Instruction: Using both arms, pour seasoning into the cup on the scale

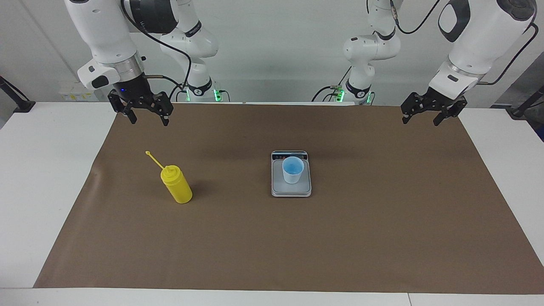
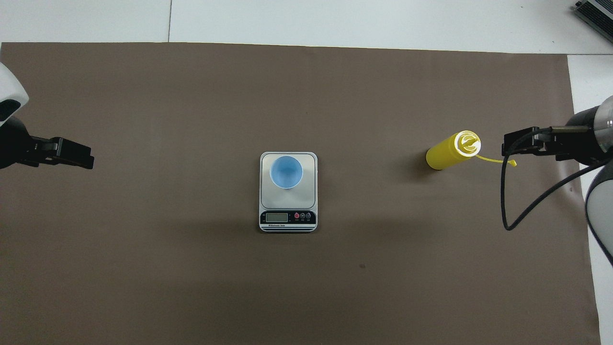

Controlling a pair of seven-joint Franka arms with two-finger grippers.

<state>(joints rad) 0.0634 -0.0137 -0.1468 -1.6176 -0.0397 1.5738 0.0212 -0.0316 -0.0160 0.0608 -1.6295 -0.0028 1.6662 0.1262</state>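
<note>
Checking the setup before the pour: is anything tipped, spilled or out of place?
Nothing stands out. The cup sits upright on the scale, the yellow bottle stands upright on the brown mat, cap strap sticking out, and no spill shows.

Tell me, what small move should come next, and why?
Probably the right gripper, open and empty, should come down over the yellow bottle: it stands untouched at that arm's end, and the cup already sits on the scale.

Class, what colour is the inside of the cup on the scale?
Blue; the cup shows its inside best in the overhead view.
</note>
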